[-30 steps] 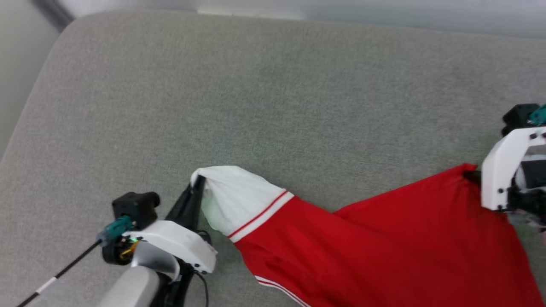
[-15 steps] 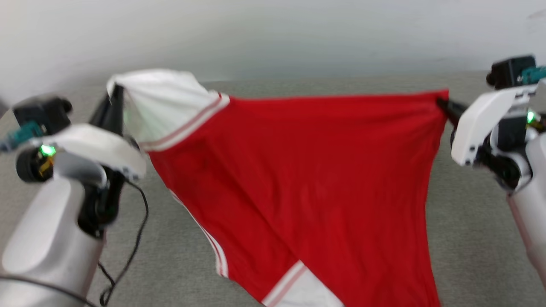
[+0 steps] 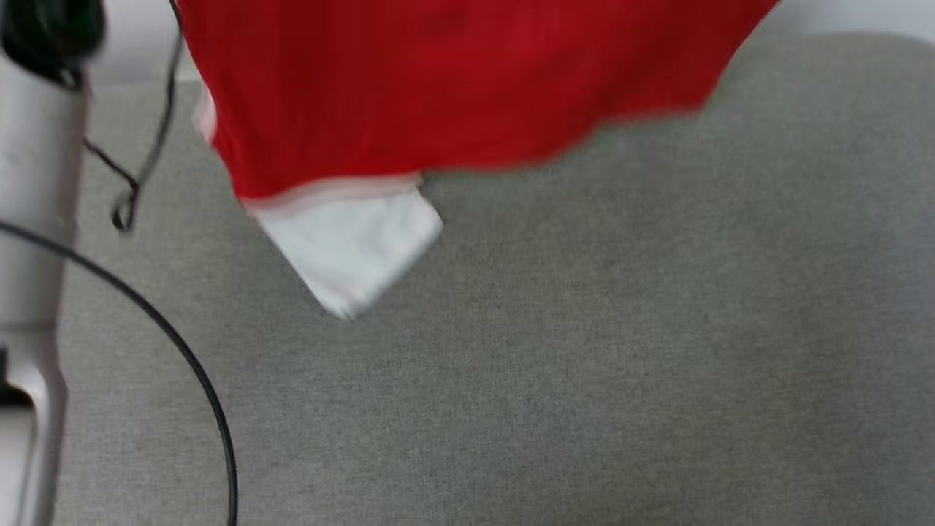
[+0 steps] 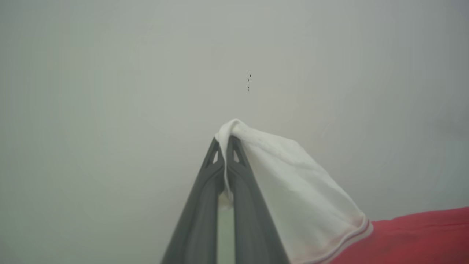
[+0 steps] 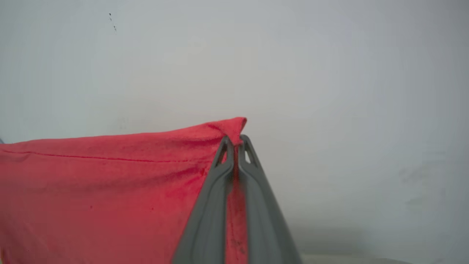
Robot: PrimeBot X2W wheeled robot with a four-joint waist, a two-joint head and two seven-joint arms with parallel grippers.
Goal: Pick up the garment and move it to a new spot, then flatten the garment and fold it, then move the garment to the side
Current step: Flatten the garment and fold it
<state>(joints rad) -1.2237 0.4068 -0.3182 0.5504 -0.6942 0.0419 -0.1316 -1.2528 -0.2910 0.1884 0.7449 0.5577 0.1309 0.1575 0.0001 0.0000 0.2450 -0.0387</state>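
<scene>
The garment [image 3: 453, 80], a red jersey, hangs in the air above the grey surface, its plain red side toward the head view and one white sleeve [image 3: 350, 245] dangling at the lower left. In the left wrist view my left gripper [image 4: 225, 141] is shut on the tip of the other white sleeve [image 4: 293, 183], held up against a pale wall. In the right wrist view my right gripper [image 5: 236, 141] is shut on a red corner of the garment [image 5: 110, 183]. The print is hidden.
A grey fabric-covered surface [image 3: 584, 351] spreads below the hanging cloth. My left arm's pale forearm [image 3: 33, 219] rises along the left edge of the head view, with a black cable [image 3: 182, 351] looping beside it. A pale wall stands behind.
Both grippers have lifted the garment well up off the surface, out of the top of the head view. The shirt now hangs free, and the camera has also shifted.
</scene>
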